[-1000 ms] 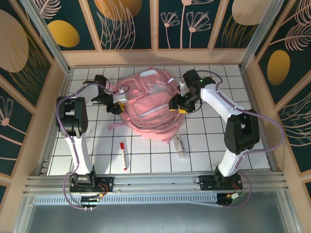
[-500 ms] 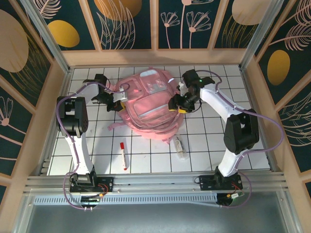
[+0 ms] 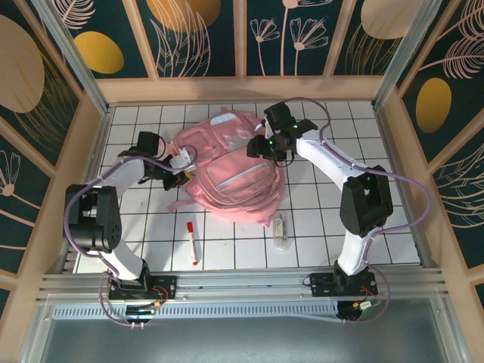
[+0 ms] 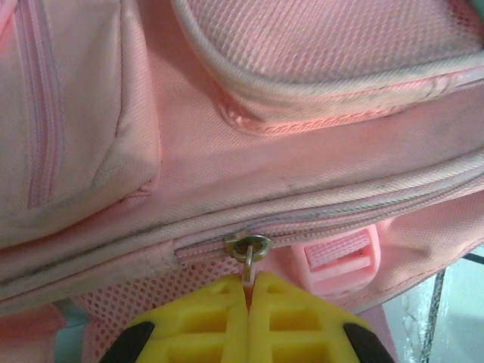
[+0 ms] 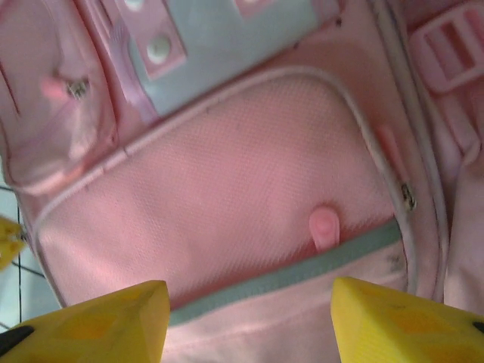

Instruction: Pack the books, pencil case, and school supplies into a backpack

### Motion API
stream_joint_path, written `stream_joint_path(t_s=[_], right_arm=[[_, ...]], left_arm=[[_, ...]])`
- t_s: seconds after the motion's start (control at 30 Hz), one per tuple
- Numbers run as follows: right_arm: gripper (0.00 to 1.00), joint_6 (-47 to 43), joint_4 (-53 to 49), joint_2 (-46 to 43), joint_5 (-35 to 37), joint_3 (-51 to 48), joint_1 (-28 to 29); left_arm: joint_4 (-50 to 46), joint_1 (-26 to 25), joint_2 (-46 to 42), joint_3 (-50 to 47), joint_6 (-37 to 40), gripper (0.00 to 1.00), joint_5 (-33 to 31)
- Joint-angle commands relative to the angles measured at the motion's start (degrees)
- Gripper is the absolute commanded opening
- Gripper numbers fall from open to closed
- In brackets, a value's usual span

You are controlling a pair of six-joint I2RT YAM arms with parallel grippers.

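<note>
Walled on three sides by a wooden frame (image 3: 242, 89): one white gridded tabletop (image 3: 333, 227). Bare tiles along the near edge and the right side, less room at far left.

Lying flat mid-table toward the far wall, front pockets up: one large soft pink fabric backpack (image 3: 231, 178).

Two grippers. At the backpack's left side, left gripper (image 4: 248, 283), yellow fingers pressed together, pinching the small metal zipper pull (image 4: 248, 247). Over the backpack's far right part, right gripper (image 5: 249, 302), fingers moderately apart, holding nothing; contact with fabric unclear.

On bare tiles on the near side, apart from the backpack: one slim red-and-white marker pen (image 3: 192, 240).

Just beside the backpack's near right edge: one small pale oblong item (image 3: 280, 231), packet or tube, cannot tell.
</note>
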Motion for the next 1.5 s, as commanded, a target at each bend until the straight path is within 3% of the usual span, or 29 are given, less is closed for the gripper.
stream_joint_path(t_s=[0.0,0.13,0.27,0.43,0.57,0.67,0.73,0.8,0.93,1.07,1.3,1.47], right_arm=[[0.58,1.09,6.36,3.30,-2.51,2.75,0.70],[0.60,-0.17,6.56,6.81,-10.05,6.27,4.93],[0.74,-1.67,1.32,8.84,-2.23,10.30,9.69],[0.71,0.10,2.72,8.43,-1.52,7.49,11.67],[0.70,-0.29,1.50,7.22,1.64,6.41,10.82],[0.70,-2.61,-1.96,7.21,0.15,6.75,10.30],[0.70,-3.60,-4.66,7.98,-2.61,7.94,11.20],[0.70,-1.78,-5.44,8.39,-0.40,8.85,13.11],[0.64,-0.60,1.80,5.95,5.50,4.25,16.29],[0.60,-7.86,11.01,1.35,7.73,-2.60,18.69],[0.56,-16.76,17.79,-2.89,19.74,-12.05,23.65],[0.53,-17.88,20.42,-2.72,19.23,-14.49,24.80]], left_arm=[[6.17,-2.17,-2.06,-2.37,-6.07,0.00,0.96],[11.47,-3.27,-3.67,-5.93,-11.33,0.00,3.09],[12.39,-3.30,-6.04,-7.76,-10.93,0.00,2.41],[9.18,-3.24,-7.86,-9.79,-8.55,0.00,3.00],[13.43,-3.24,-10.30,-13.81,-12.52,0.00,4.52],[16.87,-3.31,-12.75,-16.68,-14.97,0.00,3.48],[16.98,-3.31,-13.07,-16.99,-15.17,0.00,2.88],[17.40,-3.48,-12.83,-16.91,-15.97,0.00,2.22],[20.48,-3.49,-13.04,-17.50,-17.64,0.00,4.30],[24.98,-3.49,-13.67,-18.58,-20.95,0.00,7.21],[25.56,-3.48,-13.58,-18.84,-21.54,0.00,7.69],[26.00,-3.44,-13.35,-18.67,-22.17,0.00,7.51]])
